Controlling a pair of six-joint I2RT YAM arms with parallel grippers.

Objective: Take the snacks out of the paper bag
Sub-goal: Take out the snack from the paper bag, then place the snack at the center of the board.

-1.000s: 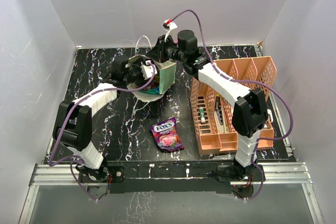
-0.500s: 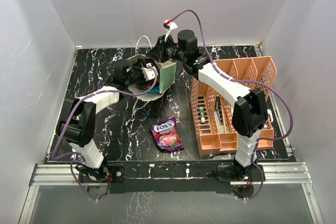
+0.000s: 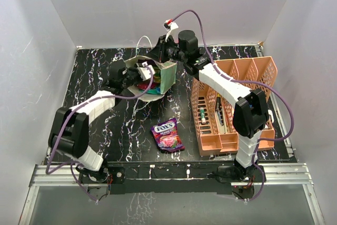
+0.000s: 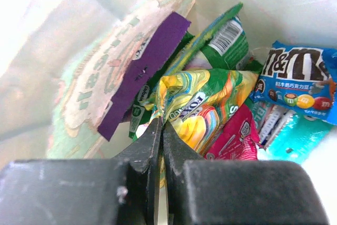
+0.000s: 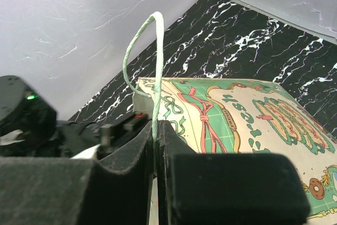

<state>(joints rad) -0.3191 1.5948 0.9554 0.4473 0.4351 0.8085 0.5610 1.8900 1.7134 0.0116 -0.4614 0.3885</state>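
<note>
One purple-pink Fox's packet [image 3: 167, 135] lay on the table [image 3: 113, 130], well apart from both grippers. At least four more sat in the paper bag [image 3: 167, 76]: yellow-green Fox's packet [image 4: 208, 104], blue M&M's packet [image 4: 297, 80], pink packet [image 4: 237, 139], teal packet [image 4: 297, 135]. Left gripper [image 4: 160, 127] was closed, tips at the yellow-green packet's edge; couldn't tell if pinching. Right gripper [image 5: 156, 130] clamped the cord handle [image 5: 157, 67].

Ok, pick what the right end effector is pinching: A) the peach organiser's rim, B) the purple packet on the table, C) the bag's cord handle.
C: the right wrist view shows the right end effector closed on the cord handle rising from the paper bag.
</note>
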